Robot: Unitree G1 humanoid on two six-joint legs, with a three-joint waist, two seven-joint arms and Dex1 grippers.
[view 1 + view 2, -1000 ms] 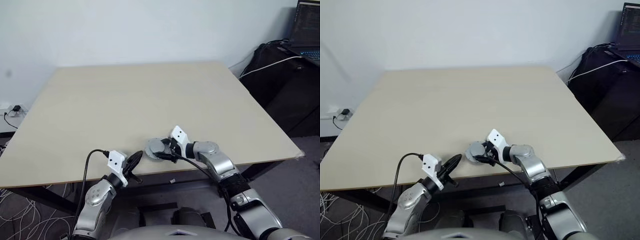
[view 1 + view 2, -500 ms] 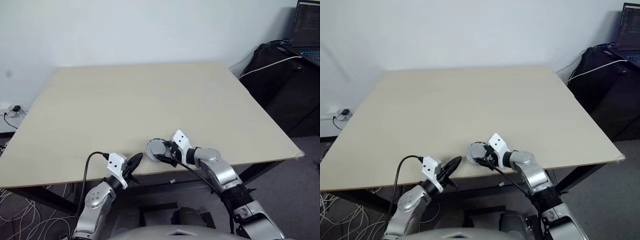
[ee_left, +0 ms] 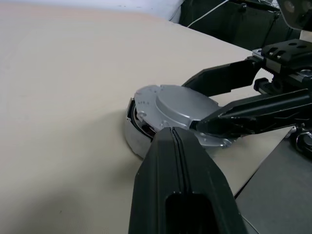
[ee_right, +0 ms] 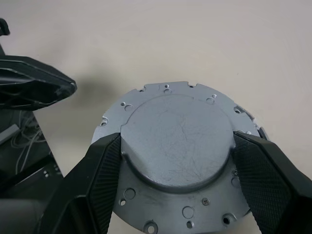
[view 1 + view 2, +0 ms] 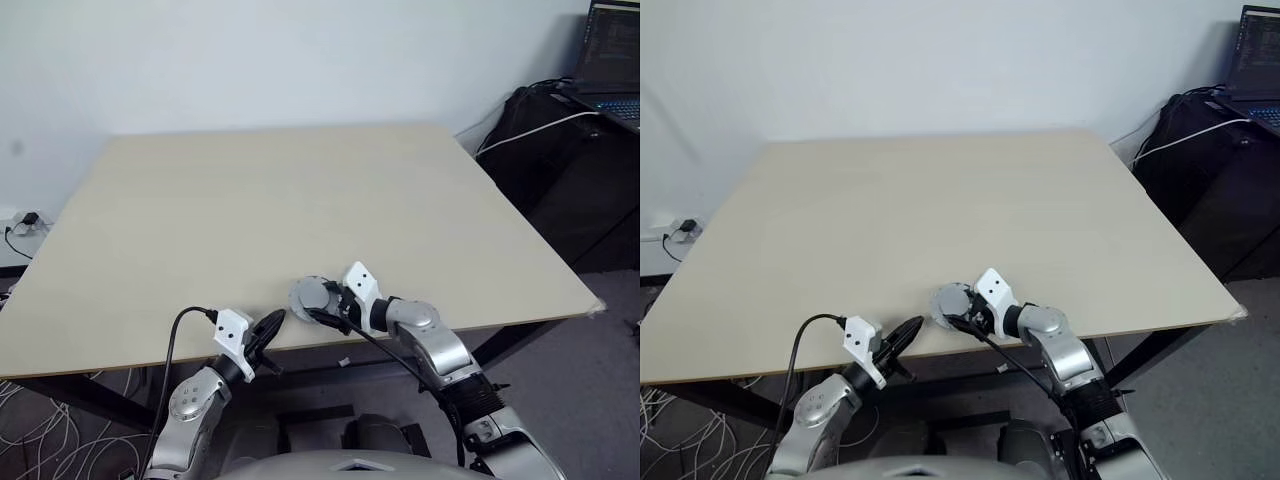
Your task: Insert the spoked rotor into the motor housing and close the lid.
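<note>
A round silver lid (image 4: 175,117) with a raised smooth centre lies near the table's front edge (image 5: 312,296). It rests on the motor housing (image 3: 132,139), with a dark gap showing under one side. My right gripper (image 4: 176,144) has a finger on each side of the raised centre and is shut on the lid. Just left of the lid, at the table's edge, my left gripper (image 5: 274,320) is shut and holds nothing. Its tip (image 3: 171,131) is close to the housing without touching it. The spoked rotor is hidden.
The beige table (image 5: 250,200) stretches away beyond the parts. A dark desk with bags (image 5: 560,150) and a laptop (image 5: 612,50) stands at the right. Cables (image 5: 20,225) lie on the floor at the left.
My right forearm has sunk slightly and its wrist has turned a little, with the gripper still on the lid. The left gripper and the parts have kept their places.
</note>
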